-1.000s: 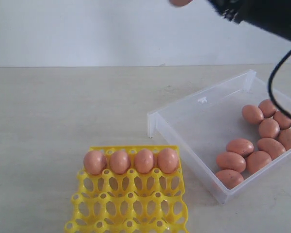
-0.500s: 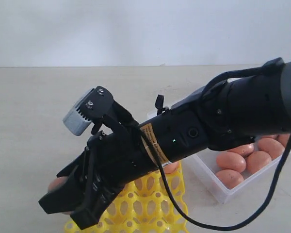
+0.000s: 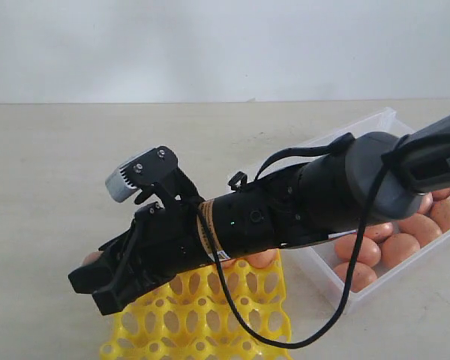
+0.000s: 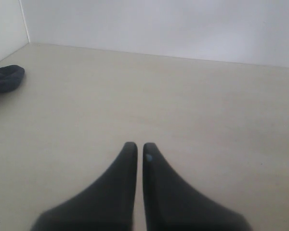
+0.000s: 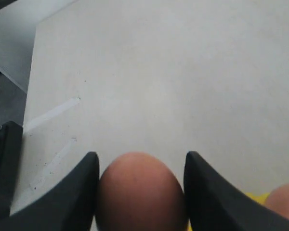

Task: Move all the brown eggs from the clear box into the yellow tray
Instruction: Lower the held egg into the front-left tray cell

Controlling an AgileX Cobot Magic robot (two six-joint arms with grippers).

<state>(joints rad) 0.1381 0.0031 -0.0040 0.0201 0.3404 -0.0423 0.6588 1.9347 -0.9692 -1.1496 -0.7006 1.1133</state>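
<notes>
My right gripper (image 3: 92, 291) reaches across to the left edge of the yellow tray (image 3: 202, 319), shut on a brown egg (image 3: 91, 259). In the right wrist view that egg (image 5: 139, 192) fills the gap between the two fingers (image 5: 82, 183). The arm hides the tray's far row, where only parts of eggs (image 3: 262, 259) show. The clear box (image 3: 386, 120) on the right holds several brown eggs (image 3: 400, 247). My left gripper (image 4: 136, 147) hangs shut over bare table, holding nothing, and is out of the exterior view.
A black cable (image 3: 337, 315) loops down from the right arm over the gap between tray and box. A dark object (image 4: 5, 79) lies at the table's edge in the left wrist view. A white wall backs the table.
The right arm swung from the upper right down across the tray with the egg. In the last half second it sank lower at the tray's left edge.
</notes>
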